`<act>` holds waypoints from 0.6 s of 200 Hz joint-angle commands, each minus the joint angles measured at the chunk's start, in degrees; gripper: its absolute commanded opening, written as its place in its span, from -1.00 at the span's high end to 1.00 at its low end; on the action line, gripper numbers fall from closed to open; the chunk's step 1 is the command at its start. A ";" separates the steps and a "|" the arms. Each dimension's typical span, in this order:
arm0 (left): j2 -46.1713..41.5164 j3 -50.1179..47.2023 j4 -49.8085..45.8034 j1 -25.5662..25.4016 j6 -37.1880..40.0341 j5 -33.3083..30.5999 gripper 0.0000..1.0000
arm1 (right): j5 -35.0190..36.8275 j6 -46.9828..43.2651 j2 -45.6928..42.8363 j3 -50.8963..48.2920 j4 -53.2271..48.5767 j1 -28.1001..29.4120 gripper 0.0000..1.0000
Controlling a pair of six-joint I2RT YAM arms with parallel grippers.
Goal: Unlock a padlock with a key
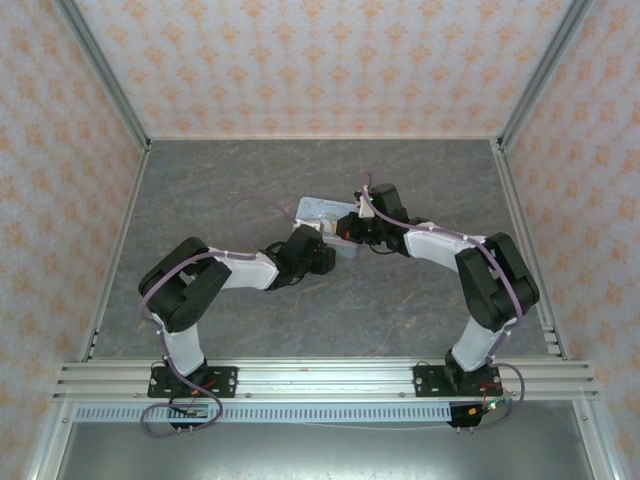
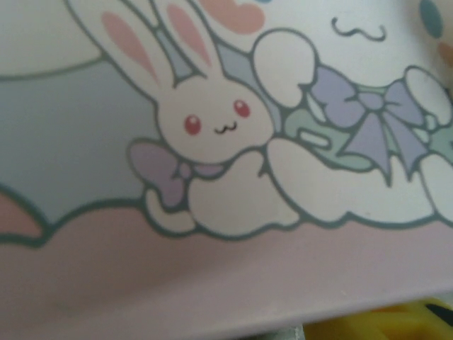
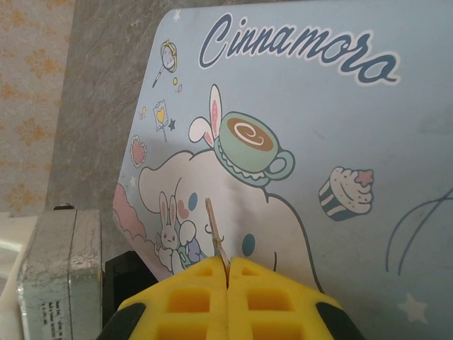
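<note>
Right gripper [image 3: 228, 273]: yellow pads [image 3: 191, 297] pressed together, pinching the key [image 3: 215, 230] by its base so the blade juts free for insertion.
Key: thin sliver, tilted slightly left, in front of the cartoon-print tin [image 3: 318, 127].
Padlock: too small or hidden to place.
Tin: between the two grippers, on the grey table [image 1: 250, 170].
Left gripper [image 1: 328, 242]: close against the tin, likely steadying it; its jaws are part open.
</note>
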 commanded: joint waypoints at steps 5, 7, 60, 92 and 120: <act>3.87 2.14 -1.66 -0.90 0.89 -1.65 -0.01 | 2.86 0.33 1.31 -0.97 -4.81 -0.33 1.00; 3.94 2.21 -1.69 -0.97 0.89 -1.72 -0.01 | 2.83 0.33 1.30 -1.00 -4.81 -0.34 1.00; 4.72 3.28 -2.13 -1.25 1.07 -1.50 0.13 | 2.39 0.76 1.22 -1.11 -3.96 -0.27 1.00; 6.30 3.80 -2.38 -1.38 1.16 -1.31 0.25 | 2.31 0.96 0.91 -1.31 -3.22 -0.30 1.00; 5.68 3.84 -2.79 -1.41 1.50 -1.50 0.37 | 2.03 1.43 -0.27 -1.24 -1.90 -0.32 1.00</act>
